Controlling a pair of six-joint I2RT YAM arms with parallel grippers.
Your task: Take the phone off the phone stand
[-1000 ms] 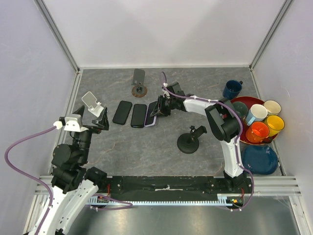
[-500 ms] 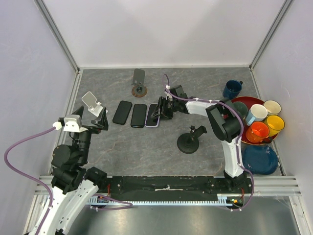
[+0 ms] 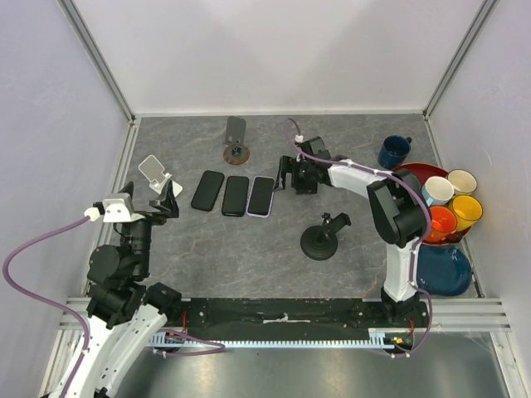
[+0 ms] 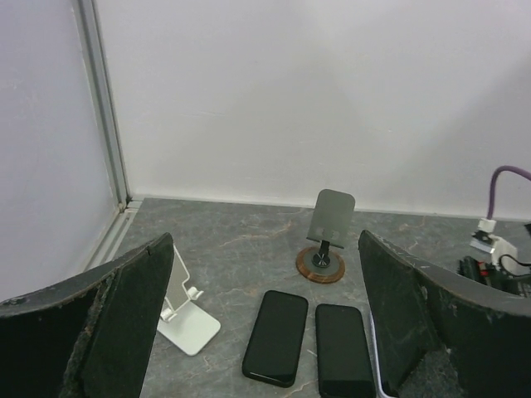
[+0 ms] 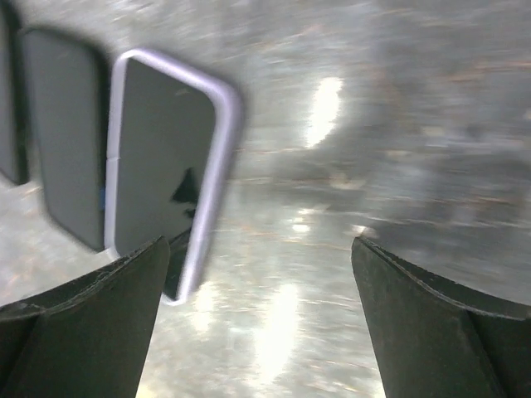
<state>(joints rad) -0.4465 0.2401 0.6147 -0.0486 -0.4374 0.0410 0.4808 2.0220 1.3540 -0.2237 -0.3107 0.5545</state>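
Observation:
Three phones lie flat side by side on the grey table. The rightmost is a phone in a lilac case [image 3: 261, 196] [image 5: 162, 166], beside two black phones [image 3: 236, 195] [image 3: 207, 190]. My right gripper [image 3: 292, 176] [image 5: 259, 249] is open just right of the lilac phone, with nothing between its fingers. A black phone stand [image 3: 322, 236] stands bare in front of it. My left gripper [image 3: 170, 204] [image 4: 264, 282] hangs open near the white stand [image 3: 155, 174] [image 4: 187, 307], holding nothing.
A round wood-based stand [image 3: 236, 141] [image 4: 323, 249] stands at the back. At the right are a blue mug [image 3: 394, 151], a red bowl [image 3: 412, 172] with several cups, and a blue plate [image 3: 440, 269]. Walls close in the table on three sides.
My right gripper opened and let go of the lilac phone, which dropped from tilted to flat beside the black phones. The gripper drew back to the right. The left arm barely moved.

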